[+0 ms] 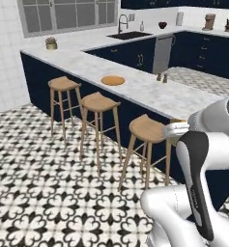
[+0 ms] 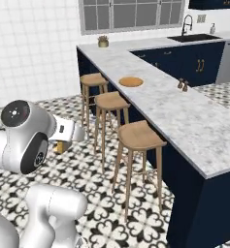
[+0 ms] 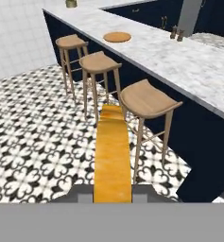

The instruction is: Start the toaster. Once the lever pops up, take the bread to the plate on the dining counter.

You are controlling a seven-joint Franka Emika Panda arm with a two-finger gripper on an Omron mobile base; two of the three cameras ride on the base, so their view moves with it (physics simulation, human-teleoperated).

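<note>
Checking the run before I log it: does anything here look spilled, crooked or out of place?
Nothing stands out. The bread sits edge-on in the gripper's jaws, the plate lies flat on the dining counter, and the stools stand upright.

Both base views look forward and down from behind the arm, sharing the dining counter [image 1: 150, 89], three stools [image 2: 136, 136] and the plate [image 1: 112, 80]. The hand view faces the same counter from nearer, high over the patterned floor [image 3: 33, 146].

Three wooden stools [image 3: 147, 99] lined the dining counter [image 1: 150, 91] front, blocking a low approach. Marble around the plate [image 1: 112, 80] lay bare; salt and pepper shakers [image 2: 183, 85] stood close together at the far edge.
</note>
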